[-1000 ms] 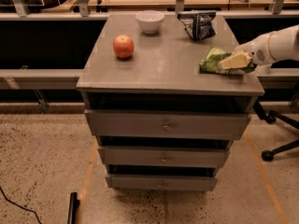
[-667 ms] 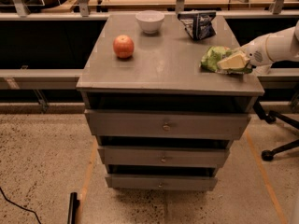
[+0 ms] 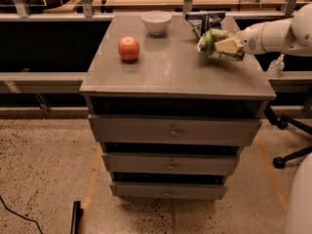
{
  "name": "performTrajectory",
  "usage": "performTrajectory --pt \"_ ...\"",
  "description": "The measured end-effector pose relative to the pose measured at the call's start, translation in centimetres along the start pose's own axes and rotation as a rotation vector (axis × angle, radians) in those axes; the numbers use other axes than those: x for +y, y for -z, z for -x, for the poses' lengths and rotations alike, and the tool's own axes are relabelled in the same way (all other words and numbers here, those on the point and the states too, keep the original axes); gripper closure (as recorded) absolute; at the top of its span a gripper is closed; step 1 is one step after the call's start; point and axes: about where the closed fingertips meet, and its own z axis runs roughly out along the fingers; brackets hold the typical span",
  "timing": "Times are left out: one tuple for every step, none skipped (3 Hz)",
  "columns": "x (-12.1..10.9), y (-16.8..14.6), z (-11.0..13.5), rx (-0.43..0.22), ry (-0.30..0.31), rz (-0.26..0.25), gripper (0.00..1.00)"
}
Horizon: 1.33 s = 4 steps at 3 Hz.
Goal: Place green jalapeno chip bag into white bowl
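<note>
Gripping the green jalapeno chip bag, the gripper holds it clamped over the right far side of the drawer cabinet top, just near the dark snack bag. White bowl far centre, inside plain white; red apple left.

Green jalapeno chip bag — light green w/ pale yellowish patches, glossy. Gripper, over the right rear of the tabletop and clamped on the bag: fingers hidden in the bag; arm behind it plain white. White bowl: plain white, no pattern. Apple: red w/ an orange-yellow blush. Snack bag at the back — dark blue-black w/ white markings. Drawer cabinet: flat grey top & fronts, dark gaps btwn drawers, small metallic knobs. Floor: beige, speckled w/ dark flecks; orange tape lines either side of the cabinet. Cable bottom left, black. Chair base at right, black.
</note>
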Motion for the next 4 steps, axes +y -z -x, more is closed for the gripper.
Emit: performTrajectory --pt "-0.2 -2.2 4.9 -0.105 -0.011 -0.046 1.00" --pt "-0.6 -2.4 5.3 -0.119 -0.012 -0.062 1.00" --pt "-0.3 -3.1 6.1 -0.140 -0.001 -0.063 1.00" --pt "-0.2 -7.1 11.3 -0.211 0.045 -0.108 1.00"
